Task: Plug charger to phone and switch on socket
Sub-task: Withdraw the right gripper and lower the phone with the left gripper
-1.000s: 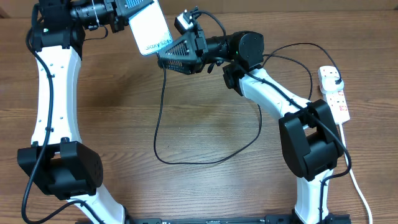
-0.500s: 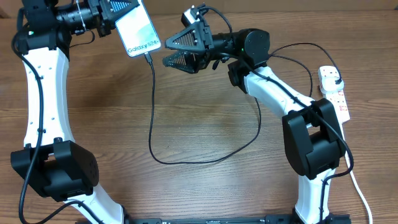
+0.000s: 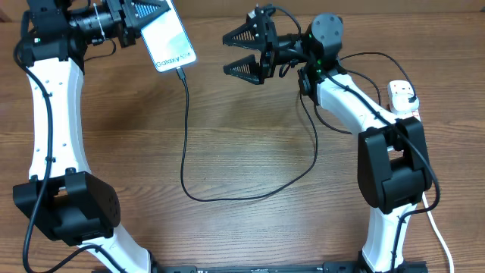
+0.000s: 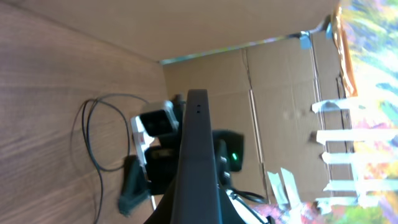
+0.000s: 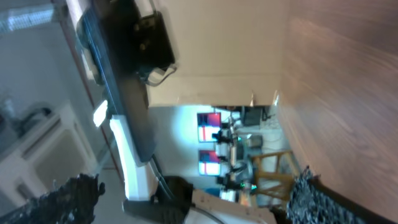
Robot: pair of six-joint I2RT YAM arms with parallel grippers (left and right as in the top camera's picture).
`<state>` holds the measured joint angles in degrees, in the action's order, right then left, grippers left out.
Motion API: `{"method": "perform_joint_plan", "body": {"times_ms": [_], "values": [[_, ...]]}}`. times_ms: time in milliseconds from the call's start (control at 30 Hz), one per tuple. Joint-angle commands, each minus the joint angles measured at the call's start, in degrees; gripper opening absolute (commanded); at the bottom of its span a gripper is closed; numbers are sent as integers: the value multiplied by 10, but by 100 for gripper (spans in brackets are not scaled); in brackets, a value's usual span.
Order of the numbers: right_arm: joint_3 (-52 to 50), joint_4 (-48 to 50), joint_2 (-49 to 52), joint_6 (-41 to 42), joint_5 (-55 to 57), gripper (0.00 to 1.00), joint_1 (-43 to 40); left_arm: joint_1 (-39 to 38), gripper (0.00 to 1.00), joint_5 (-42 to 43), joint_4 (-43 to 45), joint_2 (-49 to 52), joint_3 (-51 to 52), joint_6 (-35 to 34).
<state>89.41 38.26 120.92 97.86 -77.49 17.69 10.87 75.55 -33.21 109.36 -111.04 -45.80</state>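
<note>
My left gripper [image 3: 148,13] is shut on the phone [image 3: 170,37] and holds it up in the air at the back left, screen up, with "Galaxy S24" text showing. The charger's thin black cable [image 3: 184,152] hangs from the phone's lower end, loops over the table and runs to its white plug [image 3: 410,99] in the white socket strip [image 3: 408,115] at the right edge. My right gripper [image 3: 244,51] is open and empty, in the air right of the phone. In the left wrist view the phone shows edge-on [image 4: 196,155].
The socket's thick white cord [image 3: 438,227] runs down the right edge towards the front. Cardboard walls [image 4: 273,93] stand behind the table. The cable's loop lies across the table's middle.
My right gripper let go of the cable, opened wide and drew back to the right, away from the phone. The cable now hangs plugged into the phone. The left arm barely moved.
</note>
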Motion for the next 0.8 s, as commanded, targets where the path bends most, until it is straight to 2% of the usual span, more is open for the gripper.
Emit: {"method": "perform_joint_plan", "body": {"times_ms": [0,200,400,567,767], "values": [[7,-107,-12,-163,-6,100,2,1,4,-13,-30,-7,-7,42],[7,-443,-12,-395,79,100,2,1,4,-28,-83,-7,-7,96],[7,-700,-12,-553,215,100,2,1,4,-89,-158,-7,-7,156],[7,-818,-12,-603,329,100,2,-3,4,-169,-256,-7,-7,233],[7,-901,-12,-598,469,97,2,-27,4,-360,-369,-7,-6,273]]}}
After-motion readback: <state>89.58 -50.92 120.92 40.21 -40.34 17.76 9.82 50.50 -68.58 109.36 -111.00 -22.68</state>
